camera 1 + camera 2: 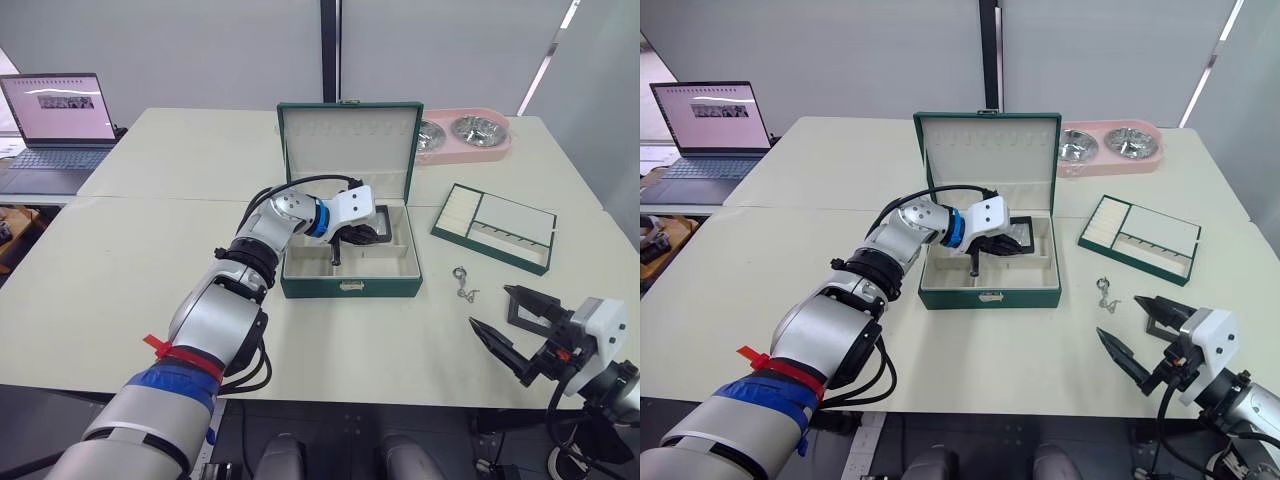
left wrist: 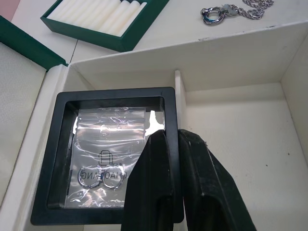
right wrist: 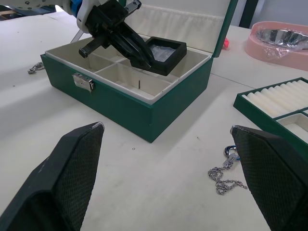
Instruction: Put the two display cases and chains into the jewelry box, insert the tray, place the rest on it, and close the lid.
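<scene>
Black fingers of my left gripper (image 2: 166, 144) are pinched together on the frame edge of a display case (image 2: 108, 154), which sits tilted over the back right compartment of the jewelry box (image 1: 349, 285), its window showing a small plastic bag with two rings inside. I can see the case propped above the cream dividers in the right wrist view, one corner raised. The lid (image 1: 349, 140) stands upright behind it, cream lining facing me.

My right gripper (image 1: 1137, 335) hangs low over the near right part of the table (image 1: 130, 260), fingers spread wide with nothing between them. Just ahead of it a silver chain (image 1: 463, 284) with a ring clasp lies on the tabletop, between the box and the tray (image 1: 495, 226). Another chain (image 3: 35, 68) lies on the table by the box's left end. The tray rests well right of the box, ring rolls towards the box. A pink double pet bowl (image 1: 465, 136) sits at the far edge, a laptop (image 1: 58, 130) far left.
</scene>
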`<state>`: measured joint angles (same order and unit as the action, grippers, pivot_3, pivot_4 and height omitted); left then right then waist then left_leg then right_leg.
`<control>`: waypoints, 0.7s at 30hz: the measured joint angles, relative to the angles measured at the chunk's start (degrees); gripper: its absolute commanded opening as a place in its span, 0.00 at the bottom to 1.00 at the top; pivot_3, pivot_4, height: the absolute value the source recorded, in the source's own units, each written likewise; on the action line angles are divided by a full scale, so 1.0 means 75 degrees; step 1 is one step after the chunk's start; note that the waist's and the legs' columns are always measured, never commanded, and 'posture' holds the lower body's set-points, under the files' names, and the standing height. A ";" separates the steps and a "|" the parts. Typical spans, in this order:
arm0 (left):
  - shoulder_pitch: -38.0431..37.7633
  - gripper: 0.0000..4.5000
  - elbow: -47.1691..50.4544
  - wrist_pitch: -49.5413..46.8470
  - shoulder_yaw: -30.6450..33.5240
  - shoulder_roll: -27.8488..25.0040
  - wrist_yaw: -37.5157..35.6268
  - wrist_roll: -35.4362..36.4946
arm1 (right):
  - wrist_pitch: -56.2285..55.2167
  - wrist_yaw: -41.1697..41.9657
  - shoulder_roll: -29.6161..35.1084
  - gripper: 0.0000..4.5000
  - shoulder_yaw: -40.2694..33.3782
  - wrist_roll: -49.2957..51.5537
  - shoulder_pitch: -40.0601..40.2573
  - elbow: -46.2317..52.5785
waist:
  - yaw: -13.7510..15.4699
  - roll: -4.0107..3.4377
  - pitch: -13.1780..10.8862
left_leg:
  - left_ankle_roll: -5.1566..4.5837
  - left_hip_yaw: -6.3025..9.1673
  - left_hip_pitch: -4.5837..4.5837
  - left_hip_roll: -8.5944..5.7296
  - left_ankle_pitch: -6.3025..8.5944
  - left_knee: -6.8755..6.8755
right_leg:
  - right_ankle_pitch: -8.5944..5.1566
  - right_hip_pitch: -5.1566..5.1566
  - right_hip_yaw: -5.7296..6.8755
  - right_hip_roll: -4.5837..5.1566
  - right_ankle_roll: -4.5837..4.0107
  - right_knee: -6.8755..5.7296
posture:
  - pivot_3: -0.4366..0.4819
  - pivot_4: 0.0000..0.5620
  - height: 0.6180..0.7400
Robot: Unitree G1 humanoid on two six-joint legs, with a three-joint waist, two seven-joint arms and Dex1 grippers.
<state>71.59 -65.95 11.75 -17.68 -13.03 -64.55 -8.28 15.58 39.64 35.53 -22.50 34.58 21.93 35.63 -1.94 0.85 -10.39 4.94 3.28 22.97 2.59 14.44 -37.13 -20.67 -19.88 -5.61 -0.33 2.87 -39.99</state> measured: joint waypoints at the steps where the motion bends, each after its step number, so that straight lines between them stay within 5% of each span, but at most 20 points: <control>1: 0.0000 0.01 -0.0004 0.0000 0.0000 -0.0001 0.0006 -0.0012 | 0.0003 -0.0003 0.0000 1.00 0.0000 0.0001 -0.0009 0.0003 | 0.0000 0.0000 0.0000 | 0.0000 0.0000 0.0000 0.0000 0.0000 0.0000 | 0.0000 0.0000 0.0001 0.0000 0.0000 0.0000 | 0.48 0.27 1.00; 21: -0.0054 0.01 -0.0253 0.0026 0.0020 0.0013 0.0212 -0.0110 | 0.0159 -0.0105 0.0006 1.00 -0.0077 0.0039 -0.0090 0.0024 | 0.0000 0.0000 0.0000 | 0.0000 0.0000 -0.0001 0.0000 0.0000 0.0000 | 0.0000 0.0001 0.0001 0.0000 0.0000 -0.0001 | 0.48 0.27 1.00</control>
<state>71.18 -67.85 11.95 -17.53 -12.93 -62.96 -9.11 16.78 38.85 35.58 -23.08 34.87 21.25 35.81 -1.94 0.84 -10.39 4.94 3.29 22.97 2.59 14.44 -37.13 -20.67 -19.87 -5.60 -0.33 2.87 -40.00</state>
